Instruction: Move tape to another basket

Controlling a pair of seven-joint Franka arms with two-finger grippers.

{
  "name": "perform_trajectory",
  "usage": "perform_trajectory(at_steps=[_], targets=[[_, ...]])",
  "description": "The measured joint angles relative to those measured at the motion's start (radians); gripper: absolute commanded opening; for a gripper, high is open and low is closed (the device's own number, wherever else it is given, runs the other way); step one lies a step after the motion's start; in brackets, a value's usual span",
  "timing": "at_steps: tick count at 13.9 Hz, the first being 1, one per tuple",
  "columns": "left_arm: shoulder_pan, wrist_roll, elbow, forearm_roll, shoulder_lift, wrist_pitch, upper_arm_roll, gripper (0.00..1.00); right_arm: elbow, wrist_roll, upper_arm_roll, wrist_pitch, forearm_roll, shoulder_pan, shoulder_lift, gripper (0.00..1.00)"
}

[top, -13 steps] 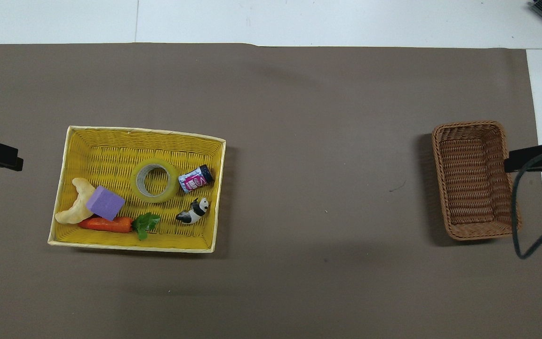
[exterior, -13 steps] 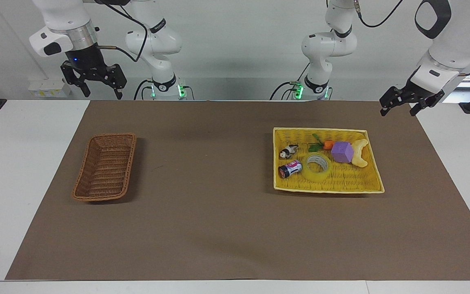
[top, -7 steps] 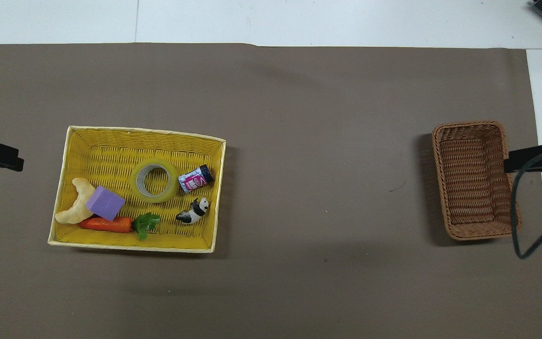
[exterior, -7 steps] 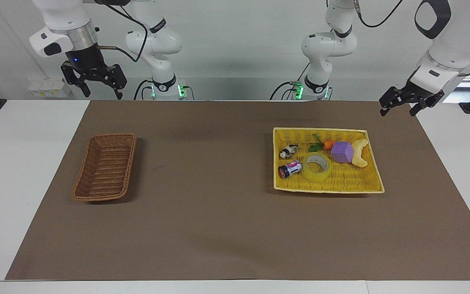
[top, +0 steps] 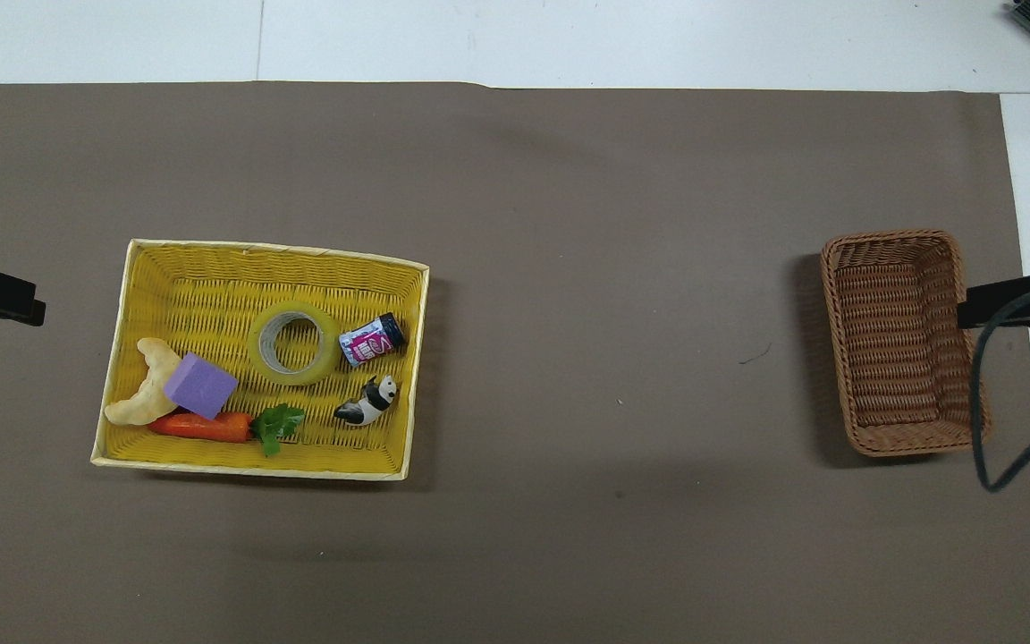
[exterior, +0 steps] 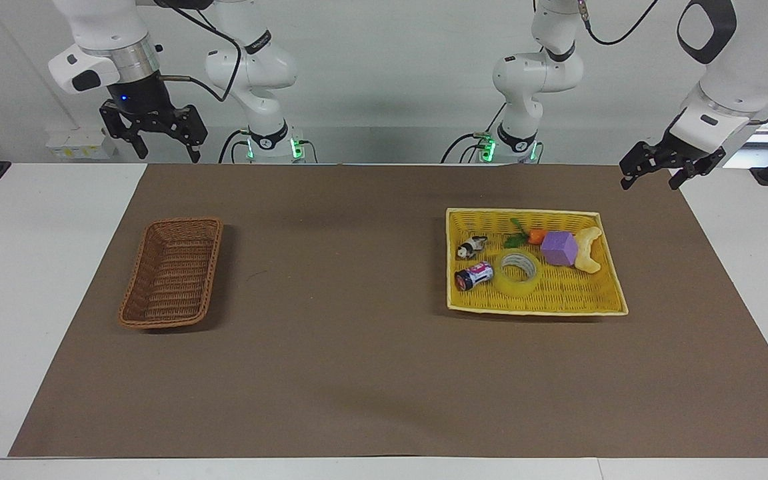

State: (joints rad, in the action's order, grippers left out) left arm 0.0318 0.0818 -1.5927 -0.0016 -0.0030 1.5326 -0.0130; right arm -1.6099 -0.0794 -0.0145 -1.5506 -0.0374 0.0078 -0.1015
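Change since a moment ago: I find almost nothing different; my left gripper [exterior: 648,175] hangs where it did, my right gripper [exterior: 155,138] has shifted only a hair, and every item lies where it lay
My left gripper: raised in the air near the yellow tray basket at my left arm's end, jaws spread wide, holding nothing
My right gripper: raised near the brown wicker basket, at my right arm's end, jaws spread wide, holding nothing
Yellow tray basket [exterior: 614,280]: sits on the mat toward my left arm's end, with six things in it
Tape [exterior: 519,273]: lies flat in the yellow tray basket, hole upward, about the middle of it, untouched
Can [exterior: 474,276]: on its side just beside the tape, toward my right arm's end
Panda figure [exterior: 471,247]: nearer to me than the can
Purple block [exterior: 559,248]: beside the tape toward my left arm's end, resting against the pale curved piece [exterior: 588,250]
Carrot [exterior: 532,235]: along the wall of the tray nearest me, partly under the purple block, green leaves toward the panda figure
Basket [exterior: 172,272]: brown wicker, on the mat toward my right arm's end, well apart from the yellow tray basket, with nothing in it
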Motion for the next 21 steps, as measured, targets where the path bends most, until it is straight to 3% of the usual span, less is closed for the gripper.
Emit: perform_trajectory(at_steps=[11, 21], targets=[[0.0, 0.0, -0.025, 0.0, -0.009, 0.005, 0.0, 1.0, -0.002, 0.0, 0.0, 0.004, 0.0, 0.0, 0.0, 1.0], [-0.001, 0.001, -0.089, 0.0, -0.022, 0.093, -0.013, 1.0, -0.015, 0.0, 0.0, 0.005, 0.0, 0.0, -0.009, 1.0]])
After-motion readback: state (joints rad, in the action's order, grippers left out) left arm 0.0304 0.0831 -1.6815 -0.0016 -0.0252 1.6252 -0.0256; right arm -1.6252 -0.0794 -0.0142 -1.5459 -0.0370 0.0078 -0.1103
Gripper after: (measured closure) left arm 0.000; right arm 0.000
